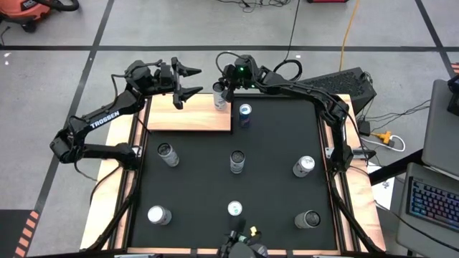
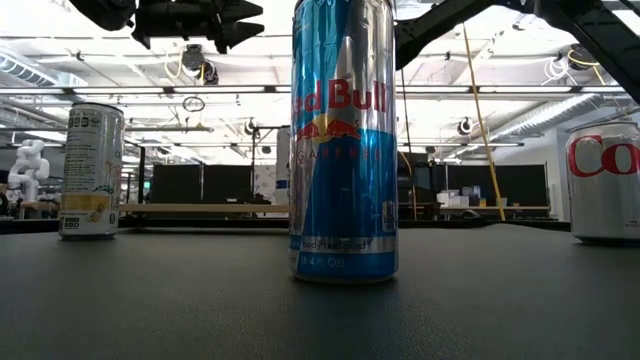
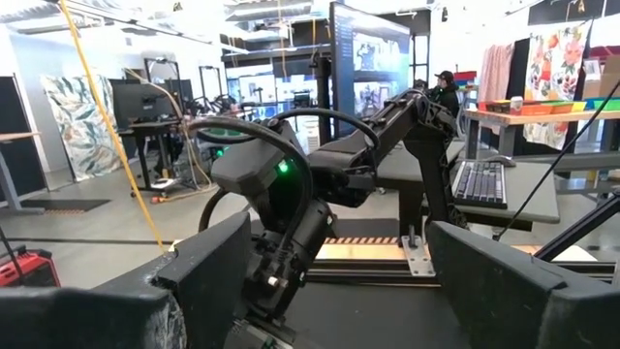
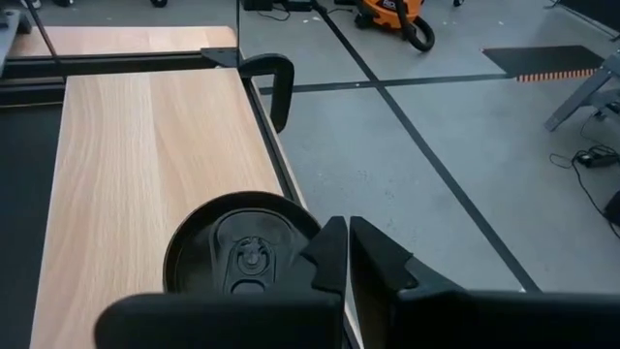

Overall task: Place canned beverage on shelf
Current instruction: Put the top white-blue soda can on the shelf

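Left pincer (image 1: 188, 81): fingers spread apart, holding nothing; it hovers above the far edge of the shelf (image 1: 188, 117), pointing toward the right arm.

Shelf: light-wood board lying just under and in front of the left pincer, reaching as far as the right pincer; in the right wrist view its grain (image 4: 136, 155) runs away from the fingers, with a black upright (image 4: 279, 87) at the far corner.

Canned beverage (image 1: 220, 95): stands upright on the shelf's end nearest the right pincer, directly beneath it; the right wrist view shows the dark lid with its pull tab (image 4: 237, 257) just beside the fingers.

Right pincer (image 1: 228, 84): right over the can. The two fingertips look nearly together beside the lid, not around it, so I judge the can is not gripped, though the view is tight.

Handling: a thin metal can, stiff if full yet easy to dent, smooth and slippery on the wall, and top-heavy enough to tip. Best taken across the mid-body, squarely, with moderate squeeze.

Other cans: beyond the right pincer on the black mat (image 1: 276, 179), a blue can (image 1: 245, 113) sits nearest, with several more spread well apart.

Surface: the mat looks matte and grippy; the wood is smooth, so a nudged can may slide.

Room: open workshop floor with tape lines, cables, a keyboard (image 1: 437, 204) off the tabletop.
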